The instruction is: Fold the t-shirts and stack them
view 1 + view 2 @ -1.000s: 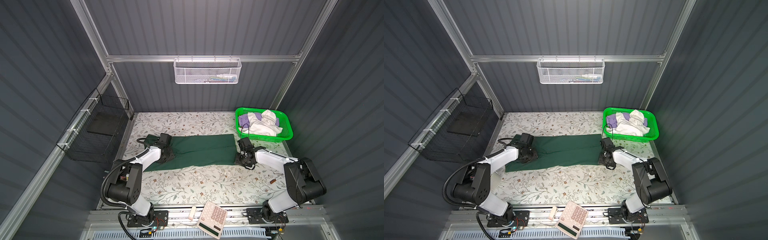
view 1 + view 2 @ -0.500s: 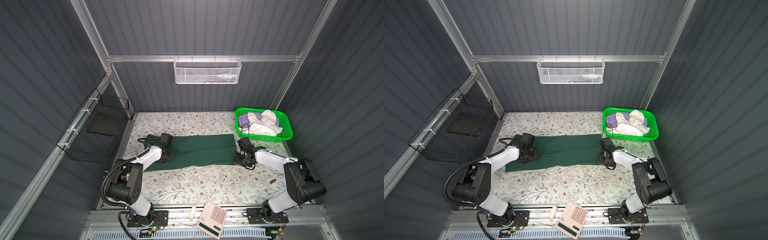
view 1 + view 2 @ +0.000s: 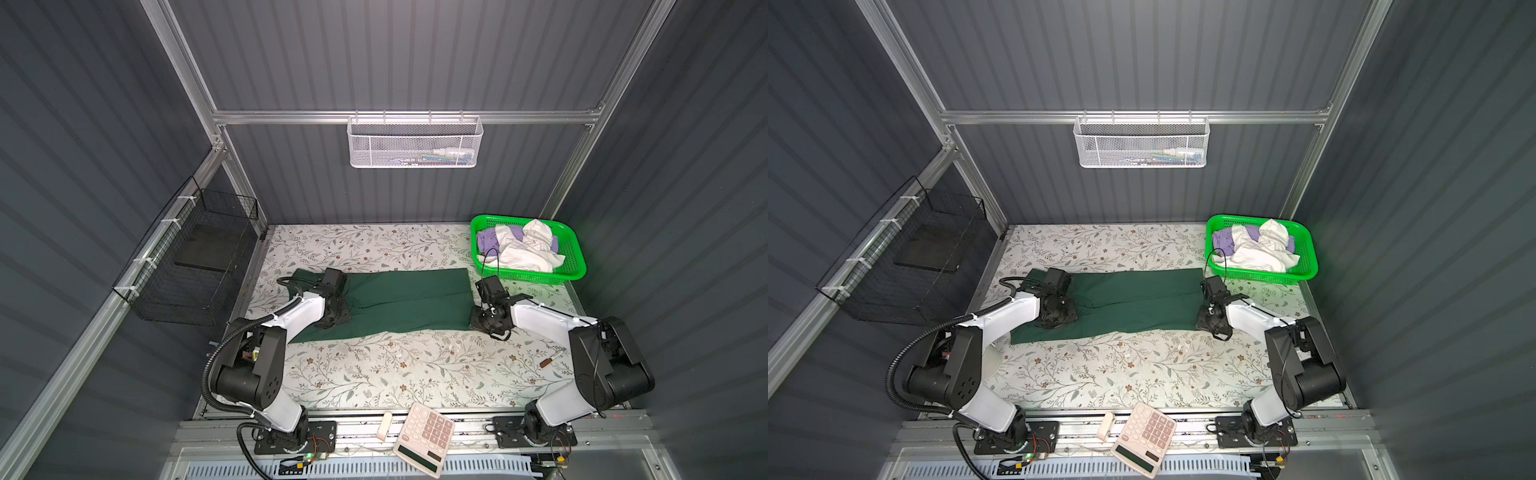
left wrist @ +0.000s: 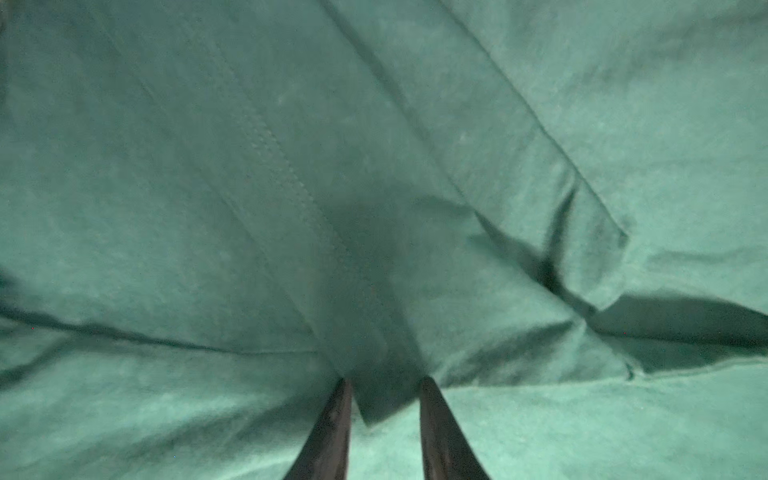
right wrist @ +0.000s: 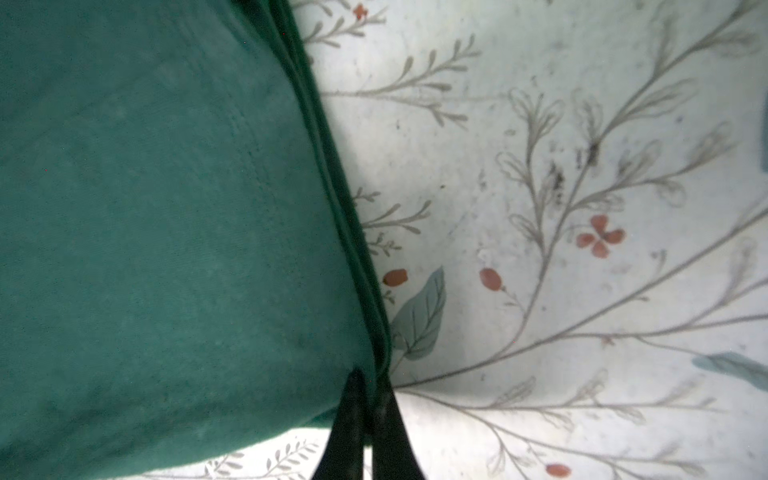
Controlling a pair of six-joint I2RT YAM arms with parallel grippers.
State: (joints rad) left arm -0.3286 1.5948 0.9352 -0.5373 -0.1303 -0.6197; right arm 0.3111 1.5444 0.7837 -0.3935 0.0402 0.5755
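The dark green t-shirt [image 3: 399,299] lies flat in a long strip across the middle of the flowery tabletop [image 3: 395,365], with one arm at each end. In both top views the wrists cover the fingers, so the grip only shows in the wrist views. In the left wrist view the left end effector [image 4: 384,386] has its two dark fingers a little way apart, and they are closing over the green cloth. Green cloth fills that whole picture and it is a bit blurry. In both top views the left arm hides that end of the shirt. In the right wrist view the right end effector [image 5: 370,382] is closed tight. The hem at a corner of the shirt runs right into its tips and is nipped there. At the back right of the tabletop sits the green basket [image 3: 573,253]. A white t-shirt [image 3: 528,257] and a lavender t-shirt [image 3: 486,241] are heaped in it, too crumpled to tell their shapes. A small brown thing [image 3: 546,362] lies near the right arm, and I cannot tell what it is. A calculator [image 3: 424,436] lies in front of the tabletop, between the two arm bases.
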